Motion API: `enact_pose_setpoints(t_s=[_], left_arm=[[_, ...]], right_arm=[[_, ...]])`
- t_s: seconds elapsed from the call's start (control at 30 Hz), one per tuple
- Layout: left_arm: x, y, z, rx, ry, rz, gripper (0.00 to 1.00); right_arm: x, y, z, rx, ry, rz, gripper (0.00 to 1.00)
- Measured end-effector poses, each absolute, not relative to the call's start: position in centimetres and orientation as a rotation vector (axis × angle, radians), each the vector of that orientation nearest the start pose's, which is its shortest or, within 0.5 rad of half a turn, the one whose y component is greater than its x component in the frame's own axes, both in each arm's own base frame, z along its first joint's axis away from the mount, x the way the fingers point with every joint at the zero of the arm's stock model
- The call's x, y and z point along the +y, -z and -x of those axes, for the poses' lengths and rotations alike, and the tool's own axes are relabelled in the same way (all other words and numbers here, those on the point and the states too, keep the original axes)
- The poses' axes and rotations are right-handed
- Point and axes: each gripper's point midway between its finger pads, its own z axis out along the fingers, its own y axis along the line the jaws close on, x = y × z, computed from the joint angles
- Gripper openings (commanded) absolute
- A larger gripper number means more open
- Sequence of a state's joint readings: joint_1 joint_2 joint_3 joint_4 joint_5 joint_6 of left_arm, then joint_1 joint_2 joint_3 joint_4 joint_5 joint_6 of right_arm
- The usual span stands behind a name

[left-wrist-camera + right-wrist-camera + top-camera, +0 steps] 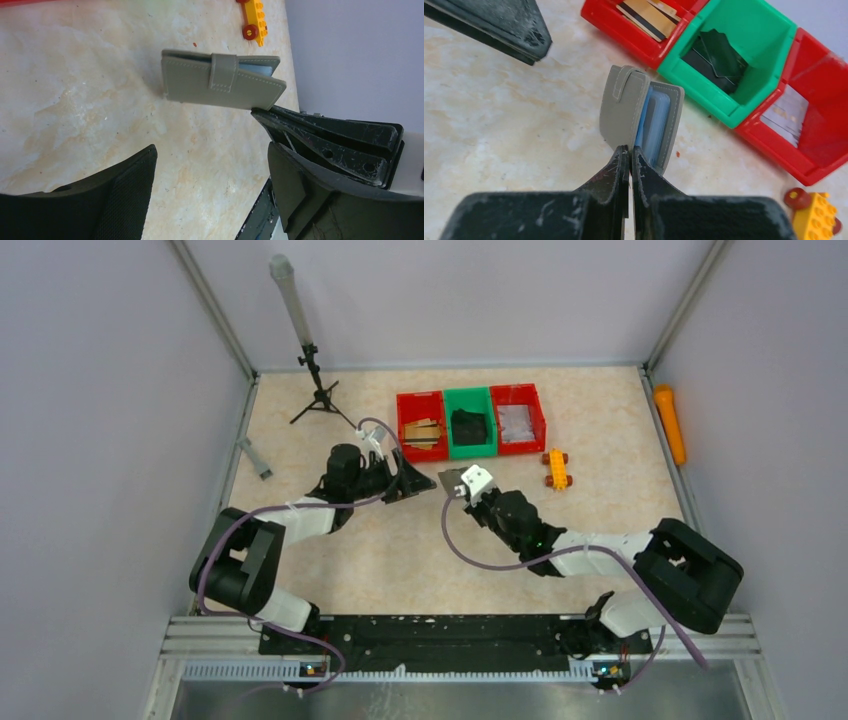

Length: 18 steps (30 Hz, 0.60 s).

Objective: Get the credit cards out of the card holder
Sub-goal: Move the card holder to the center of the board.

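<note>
Pale grey-lilac walls (100, 390) close in the left, far and right sides of a beige marbled tabletop (400, 550); aluminium posts (215, 310) stand in both far corners.

Whether the blue layers (656, 125) inside the card holder (621, 107) were credit cards or pockets could not be told. The yellow toy (816, 217) was cut off by the picture's edge.
</note>
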State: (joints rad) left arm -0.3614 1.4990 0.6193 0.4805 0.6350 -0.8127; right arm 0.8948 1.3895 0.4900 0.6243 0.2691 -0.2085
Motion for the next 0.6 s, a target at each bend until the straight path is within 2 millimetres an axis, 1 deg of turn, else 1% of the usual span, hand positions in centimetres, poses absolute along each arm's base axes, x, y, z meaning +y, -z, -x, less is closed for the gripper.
enact_pose_setpoints(t_s=[0.1, 0.2, 0.33, 0.43, 0.53, 0.6], left_arm=[[-25.2, -12.1, -30.3, 2.169, 1.350, 0.029, 0.83], [-25.2, -12.0, -30.3, 2.176, 1.348, 0.032, 0.84], [-24.9, -11.9, -30.3, 2.183, 1.333, 0.039, 0.85], [-24.4, -12.1, -30.7, 2.170, 1.309, 0.047, 0.85], [-23.8, -12.7, -31.2, 2.143, 1.290, 0.056, 0.86], [-23.5, -13.0, -31.5, 2.131, 1.278, 0.063, 0.86]], right_arm=[[26.2, -11.2, -29.1, 1.636, -0.179, 0.791, 0.00], [25.8, -10.8, -28.8, 1.611, -0.149, 0.837, 0.00], [26.5, -10.7, -28.3, 1.570, -0.145, 0.925, 0.10], [27.5, -10.4, -27.5, 1.536, -0.165, 1.008, 0.18], [28.6, -10.2, -26.4, 1.502, -0.205, 1.076, 0.31], [29.3, -9.9, -25.6, 1.489, -0.243, 1.122, 0.34]])
